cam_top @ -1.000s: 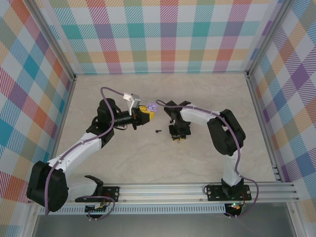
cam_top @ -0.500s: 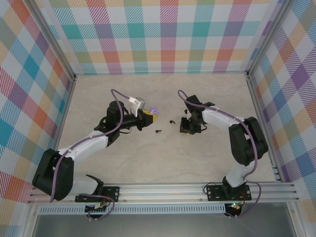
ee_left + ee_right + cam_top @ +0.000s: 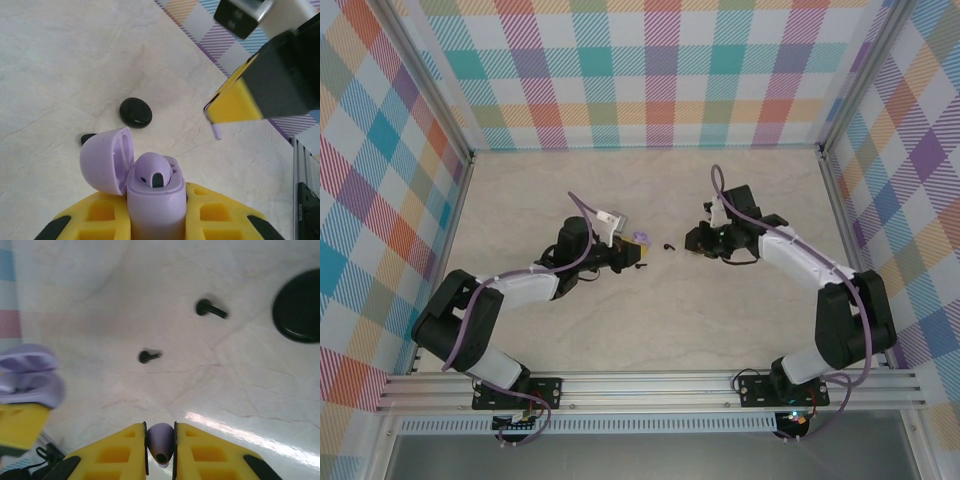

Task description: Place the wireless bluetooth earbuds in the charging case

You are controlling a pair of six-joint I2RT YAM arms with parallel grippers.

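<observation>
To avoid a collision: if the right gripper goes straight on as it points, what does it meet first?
Probably the nearer black earbud; the right gripper may pass above it, since height is unclear.

My left claw [image 3: 156, 202] grips the lavender charging case [image 3: 152, 217] upright by its body, with its lid [image 3: 106, 159] swung open to one side. One lavender earbud [image 3: 155, 172] is seated in the case, its rounded head up and a dark slot showing. My right claw [image 3: 160, 435] pinches the second lavender earbud [image 3: 161, 444], which hangs near the open case but apart from it. One black earbud [image 3: 210, 308] and the other black earbud [image 3: 149, 356] lie on their sides on the tabletop [image 3: 250, 385], apart from each other. A round black case [image 3: 300, 305] rests on the tabletop beyond them.
</observation>
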